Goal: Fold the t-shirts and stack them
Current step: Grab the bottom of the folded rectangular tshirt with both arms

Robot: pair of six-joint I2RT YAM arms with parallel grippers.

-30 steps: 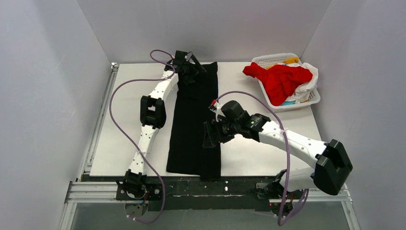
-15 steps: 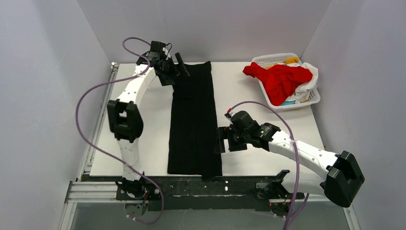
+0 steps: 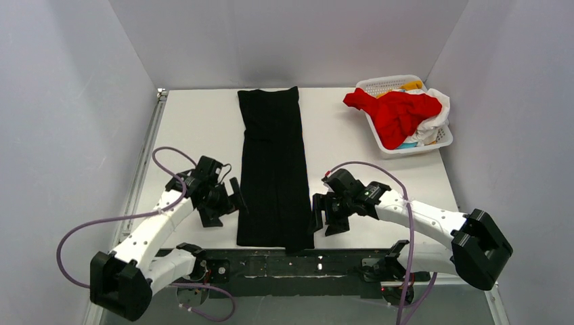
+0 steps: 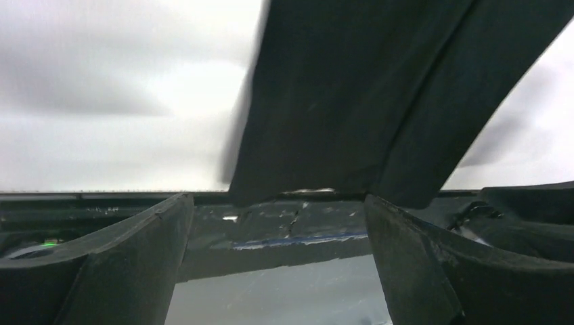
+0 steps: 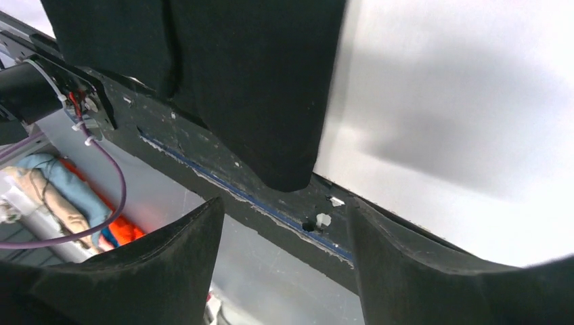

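The black t-shirt (image 3: 274, 166) lies as a long narrow strip down the middle of the table, its near end hanging slightly over the front edge. My left gripper (image 3: 227, 203) is open and empty just left of its near end. My right gripper (image 3: 325, 215) is open and empty just right of that end. The shirt's near end shows in the left wrist view (image 4: 352, 101) and the right wrist view (image 5: 250, 74). A red t-shirt (image 3: 399, 112) drapes over the basket, with white cloth (image 3: 436, 118) and a bit of yellow cloth (image 3: 411, 85) under it.
The white lattice basket (image 3: 386, 84) stands at the back right of the table. The black front rail (image 3: 304, 261) runs along the near edge. Grey walls close in the left, right and back.
My left arm has swung from the shirt's far end back to its near end, gripper open. My right gripper has moved a little nearer the front edge. The shirt lies flat.
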